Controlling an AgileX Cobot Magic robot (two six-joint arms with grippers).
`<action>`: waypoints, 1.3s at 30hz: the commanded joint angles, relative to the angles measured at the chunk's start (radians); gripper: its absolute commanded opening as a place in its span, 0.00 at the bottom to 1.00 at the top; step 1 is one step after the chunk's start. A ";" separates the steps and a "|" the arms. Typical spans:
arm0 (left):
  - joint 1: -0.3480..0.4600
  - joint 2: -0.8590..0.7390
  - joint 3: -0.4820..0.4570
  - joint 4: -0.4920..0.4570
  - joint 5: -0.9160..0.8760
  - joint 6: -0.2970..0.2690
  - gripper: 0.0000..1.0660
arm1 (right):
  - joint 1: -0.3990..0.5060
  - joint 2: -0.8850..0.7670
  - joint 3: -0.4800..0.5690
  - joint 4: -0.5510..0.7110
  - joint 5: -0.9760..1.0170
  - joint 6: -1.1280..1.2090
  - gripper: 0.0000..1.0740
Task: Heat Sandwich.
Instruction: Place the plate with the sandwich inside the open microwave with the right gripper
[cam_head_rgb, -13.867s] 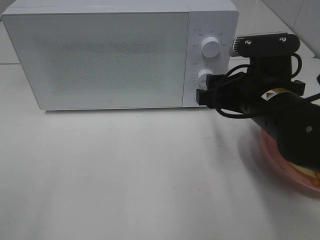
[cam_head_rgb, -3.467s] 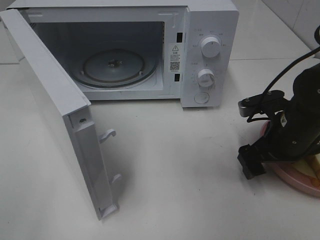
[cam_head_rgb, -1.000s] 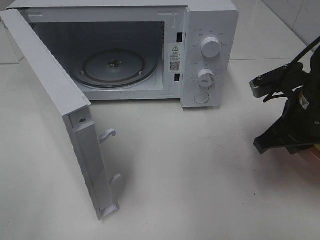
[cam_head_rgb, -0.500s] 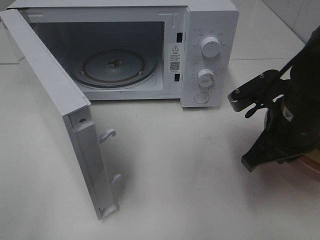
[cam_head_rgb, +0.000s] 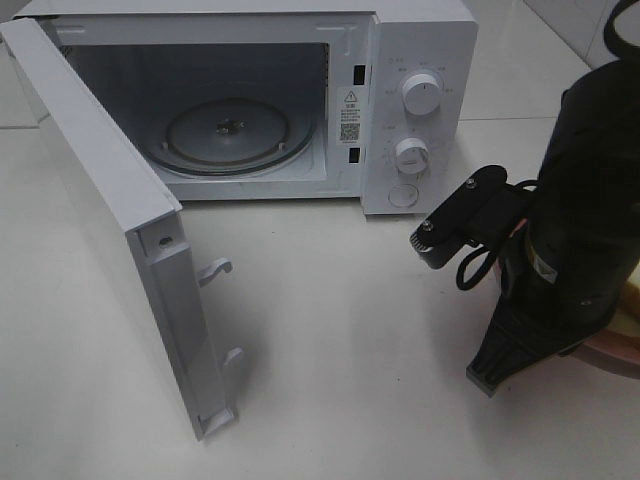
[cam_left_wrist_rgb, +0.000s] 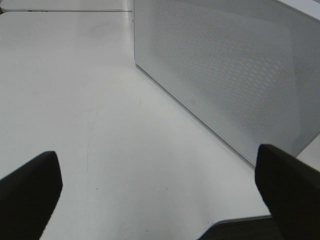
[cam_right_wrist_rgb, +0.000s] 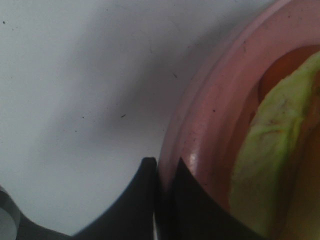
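The right gripper (cam_right_wrist_rgb: 162, 166) pinches the pink plate (cam_right_wrist_rgb: 210, 115) holding the sandwich (cam_right_wrist_rgb: 270, 150)

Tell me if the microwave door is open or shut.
Open. The door stands swung out to the left, and the turntable inside shows with nothing on it.

left gripper (cam_left_wrist_rgb: 159, 187) spread wide; right gripper (cam_right_wrist_rgb: 157, 169) pinched

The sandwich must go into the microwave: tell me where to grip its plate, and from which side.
Pinch the pink plate by its raised rim, from its left in the high view; the sandwich fills the middle. The right gripper is shut there.
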 joint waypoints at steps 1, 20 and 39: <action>-0.006 -0.021 0.000 -0.003 -0.012 -0.005 0.91 | 0.034 -0.009 0.005 -0.038 0.042 -0.002 0.00; -0.006 -0.021 0.000 -0.003 -0.012 -0.005 0.91 | 0.126 -0.214 0.126 -0.051 0.082 -0.136 0.01; -0.006 -0.021 0.000 -0.003 -0.012 -0.005 0.91 | 0.126 -0.415 0.249 -0.045 -0.008 -0.675 0.01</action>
